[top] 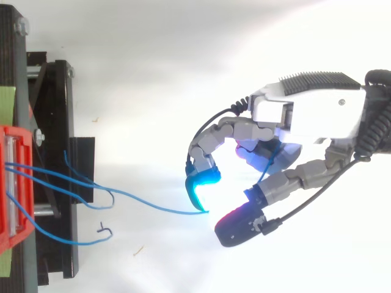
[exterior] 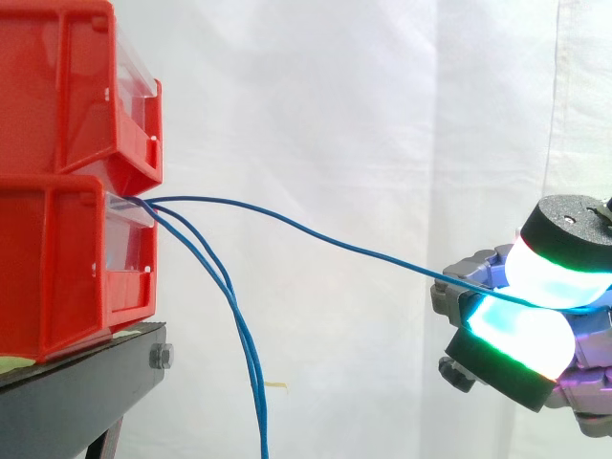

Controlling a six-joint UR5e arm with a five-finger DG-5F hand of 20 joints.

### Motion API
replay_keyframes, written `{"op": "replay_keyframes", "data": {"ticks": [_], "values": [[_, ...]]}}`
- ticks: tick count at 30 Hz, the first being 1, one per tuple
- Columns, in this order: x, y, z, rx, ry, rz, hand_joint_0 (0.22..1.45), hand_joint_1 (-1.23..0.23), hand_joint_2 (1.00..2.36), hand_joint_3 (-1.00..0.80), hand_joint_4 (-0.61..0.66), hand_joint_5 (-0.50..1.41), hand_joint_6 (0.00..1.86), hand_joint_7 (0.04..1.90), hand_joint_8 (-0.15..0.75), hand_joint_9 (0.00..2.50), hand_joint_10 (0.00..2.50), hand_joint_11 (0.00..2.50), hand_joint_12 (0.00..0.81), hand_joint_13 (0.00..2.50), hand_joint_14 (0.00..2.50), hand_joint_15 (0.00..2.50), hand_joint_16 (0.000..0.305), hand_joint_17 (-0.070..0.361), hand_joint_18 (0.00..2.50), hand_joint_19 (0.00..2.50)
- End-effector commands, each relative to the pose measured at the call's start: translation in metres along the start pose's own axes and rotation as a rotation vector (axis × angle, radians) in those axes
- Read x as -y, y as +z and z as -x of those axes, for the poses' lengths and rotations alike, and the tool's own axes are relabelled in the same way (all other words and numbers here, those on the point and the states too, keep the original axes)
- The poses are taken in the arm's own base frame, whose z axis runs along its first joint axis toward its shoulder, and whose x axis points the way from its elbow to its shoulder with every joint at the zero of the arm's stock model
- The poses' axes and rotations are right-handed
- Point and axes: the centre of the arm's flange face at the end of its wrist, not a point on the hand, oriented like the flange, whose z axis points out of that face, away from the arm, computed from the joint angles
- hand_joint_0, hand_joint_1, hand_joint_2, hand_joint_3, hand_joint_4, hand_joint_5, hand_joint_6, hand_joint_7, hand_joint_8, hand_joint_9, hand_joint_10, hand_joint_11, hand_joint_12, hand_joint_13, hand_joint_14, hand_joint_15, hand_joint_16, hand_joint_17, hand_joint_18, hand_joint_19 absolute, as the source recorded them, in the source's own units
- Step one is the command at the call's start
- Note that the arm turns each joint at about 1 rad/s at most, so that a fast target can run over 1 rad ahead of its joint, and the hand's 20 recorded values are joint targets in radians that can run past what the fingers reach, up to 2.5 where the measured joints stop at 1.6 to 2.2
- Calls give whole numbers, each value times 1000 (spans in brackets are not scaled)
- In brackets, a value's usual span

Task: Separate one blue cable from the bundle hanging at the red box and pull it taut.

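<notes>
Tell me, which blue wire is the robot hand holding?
The thin blue cable stretching sideways from the lower red plastic bin to the hand, pinched between its glowing fingers. The other blue cables hang loosely down from the bin.

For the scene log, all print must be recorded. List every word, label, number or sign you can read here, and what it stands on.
No text can be read in either view. The red bins, the black stand, the blue cable pinched by the robot hand and the other blue cables bear no legible print.
</notes>
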Motion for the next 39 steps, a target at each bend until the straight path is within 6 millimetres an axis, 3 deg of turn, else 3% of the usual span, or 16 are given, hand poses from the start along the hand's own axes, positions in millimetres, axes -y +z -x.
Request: {"op": "replay_keyframes", "data": {"ticks": [1, 15, 35, 36, 37, 39], "values": [[0, 0, 0, 0, 0, 0, 793, -880, 1008, 84, -419, -121, 926, 1619, 232, 1197, 1800, 1380, 303, 889, 2476, 1383, 28, 62, 1355, 2019], [1, 0, 0, -1, 0, -1, 801, -861, 1008, 153, -428, -124, 934, 1613, 231, 1202, 1786, 1397, 306, 886, 2494, 1387, 27, 62, 1326, 1961], [0, 0, 0, 0, 0, 0, 795, -849, 1002, 157, -340, -132, 945, 1536, 251, 1138, 1803, 1375, 325, 863, 2500, 1407, 31, 70, 1292, 1888], [0, 0, 0, 0, -1, 0, 782, -859, 1010, 140, -306, -126, 935, 1572, 262, 1128, 1821, 1358, 331, 849, 2500, 1382, 33, 75, 1309, 1889], [0, 0, 0, 0, -1, 0, 738, -852, 1124, 86, -271, -123, 931, 1566, 274, 1121, 1835, 1333, 337, 863, 2500, 1366, 35, 79, 1322, 1863], [0, 0, 0, 0, -1, 0, 724, -852, 1147, 59, -235, -123, 929, 1572, 279, 1110, 1811, 1324, 342, 856, 2500, 1356, 37, 84, 1305, 1834]]}}
